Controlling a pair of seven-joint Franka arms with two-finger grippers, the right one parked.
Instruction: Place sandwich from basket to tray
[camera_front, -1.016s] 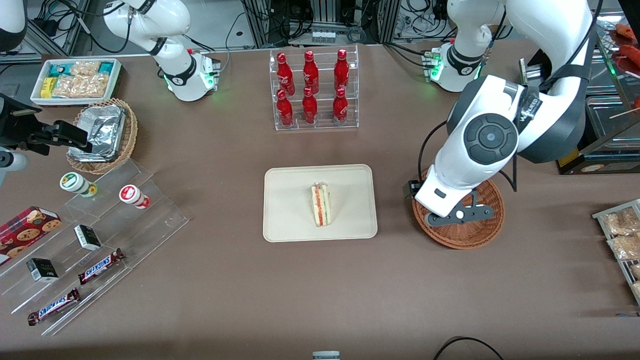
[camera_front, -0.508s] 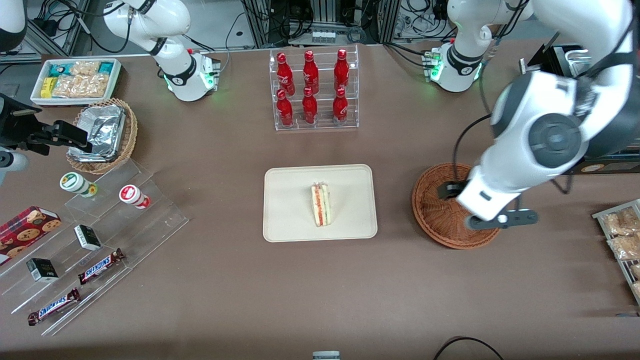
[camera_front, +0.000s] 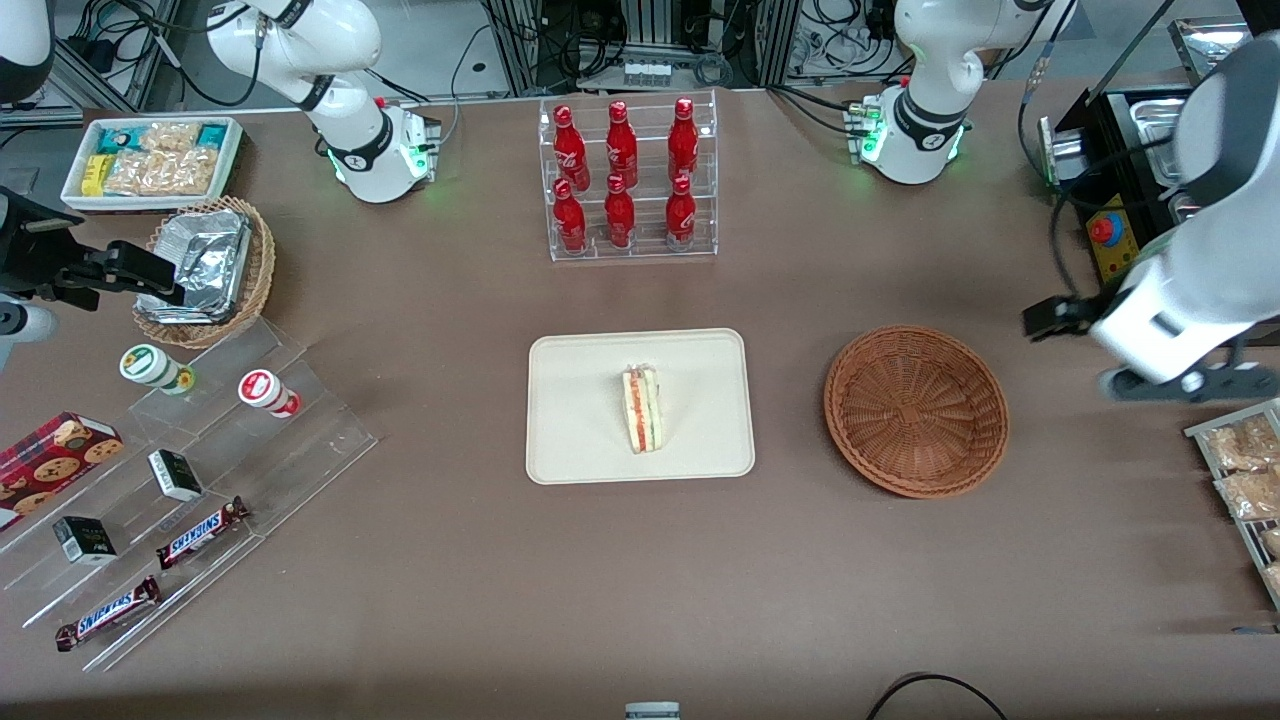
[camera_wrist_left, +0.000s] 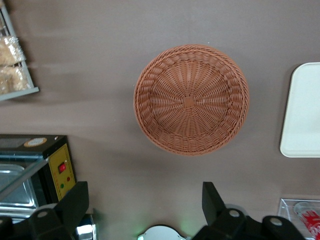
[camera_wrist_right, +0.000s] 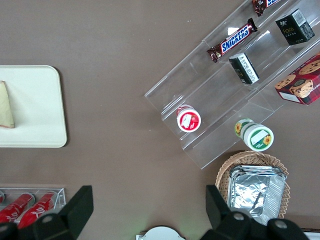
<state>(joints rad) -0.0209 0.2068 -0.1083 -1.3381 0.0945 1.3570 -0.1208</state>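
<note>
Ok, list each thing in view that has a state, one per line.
sandwich: lying on the tray, not held
tray: holds the sandwich
basket: empty
gripper: open, holding nothing, up over the table toward the working arm's end, away from the basket
bottles: upright in their clear rack

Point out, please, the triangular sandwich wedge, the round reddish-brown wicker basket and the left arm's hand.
Triangular sandwich wedge (camera_front: 641, 410): front view, on its striped filling edge.
Round reddish-brown wicker basket (camera_wrist_left: 189, 101): left wrist view, on its woven bottom.
Left arm's hand (camera_wrist_left: 145, 205): left wrist view, midway between its open fingertips, above the table.
</note>
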